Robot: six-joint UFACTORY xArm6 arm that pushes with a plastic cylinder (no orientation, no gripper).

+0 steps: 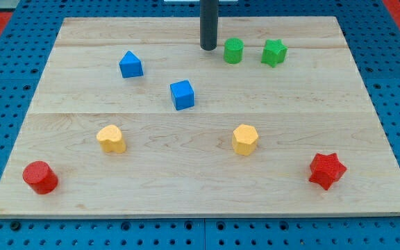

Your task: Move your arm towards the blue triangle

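Note:
The blue triangle (130, 64) lies at the upper left of the wooden board (82, 104). My tip (208, 48) rests on the board near the view's top centre, well to the right of the blue triangle and slightly above its level. The tip stands just left of the green cylinder (233, 51), with a small gap between them. A blue cube (182, 95) lies below and left of the tip, below the triangle's level.
A green star (273, 52) lies right of the green cylinder. A yellow heart (111, 139) and a yellow hexagon (244, 139) lie lower down. A red cylinder (40, 177) is at bottom left, a red star (326, 171) at bottom right.

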